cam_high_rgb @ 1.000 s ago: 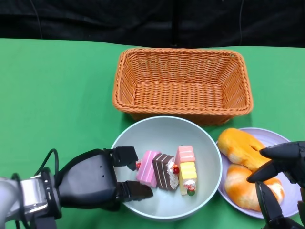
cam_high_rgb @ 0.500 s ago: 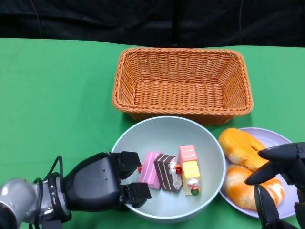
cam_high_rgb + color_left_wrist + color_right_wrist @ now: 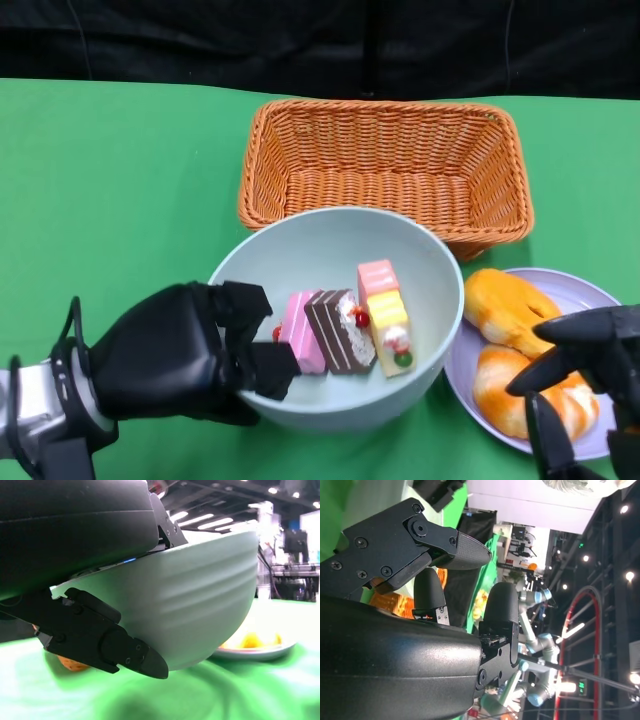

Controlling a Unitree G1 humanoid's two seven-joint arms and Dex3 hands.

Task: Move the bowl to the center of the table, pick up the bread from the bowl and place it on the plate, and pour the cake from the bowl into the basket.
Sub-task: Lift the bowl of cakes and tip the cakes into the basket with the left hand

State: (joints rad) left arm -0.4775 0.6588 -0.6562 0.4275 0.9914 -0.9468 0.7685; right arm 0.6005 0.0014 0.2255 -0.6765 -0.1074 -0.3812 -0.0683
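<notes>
Got the pale green bowl (image 3: 330, 270) by its near-left rim with my left hand (image 3: 175, 352), fingers hooked over the edge and inside, and the left wrist view shows it up off the green table (image 3: 110, 190), with cloth visible under its base and one finger (image 3: 107, 642) pressed against the outer wall. The bowl sits over the middle of the near edge of the table, tipped a bit so the far rim overlaps the front wall of the wicker basket (image 3: 385, 170) from where my head camera looks. Inside it are three cake slices bunched together: a pink one (image 3: 298, 344) nearest my fingers, a chocolate striped one (image 3: 335, 335) touching it, and a pink-and-yellow one (image 3: 386, 316) with red and green bits on the end. The basket is just beyond the bowl, toward the far edge. Just beside the bowl on the right, at the near-right corner of the table, is the lilac plate (image 3: 580, 295) with two orange bread rolls (image 3: 510, 310) on it, one behind the other. My right hand (image 3: 590, 375) hangs over the near roll, fingers spread apart and holding nothing. The right wrist view mostly shows its own black shell and fingers (image 3: 465, 547).
</notes>
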